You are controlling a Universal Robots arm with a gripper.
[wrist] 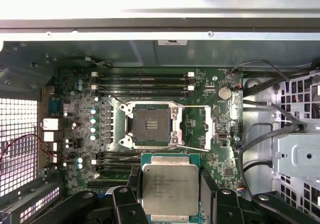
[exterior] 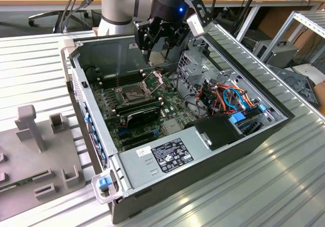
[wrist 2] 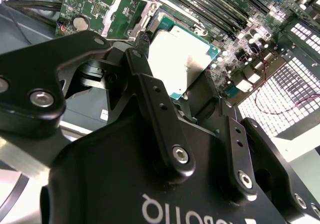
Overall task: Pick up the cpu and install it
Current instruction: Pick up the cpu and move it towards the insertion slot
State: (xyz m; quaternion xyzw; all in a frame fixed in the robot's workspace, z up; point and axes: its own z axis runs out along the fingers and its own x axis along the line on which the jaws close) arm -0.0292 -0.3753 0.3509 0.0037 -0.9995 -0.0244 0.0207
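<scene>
My gripper (exterior: 154, 58) hangs over the back part of the open computer case, shut on the cpu (wrist: 170, 186). The cpu is a flat square chip with a pale metal face, held by two opposite edges between the black fingers (wrist: 207, 184). In the second wrist view the cpu (wrist 2: 182, 58) sits level above the green motherboard (wrist 2: 225, 13). The dark square socket (wrist: 150, 126) lies bare just beyond the chip, its hinged metal frame (wrist: 200, 129) swung open to one side. In the exterior view the socket (exterior: 133, 93) lies below the gripper, towards the view's left.
Memory slots (wrist: 142, 83) flank the socket on two sides. A grey drive cage (exterior: 200, 64) and coloured cables (exterior: 228, 97) fill the case at the exterior view's right. A grey power supply (exterior: 167, 156) sits at the near end. A grey fixture tray (exterior: 35, 151) lies outside, left.
</scene>
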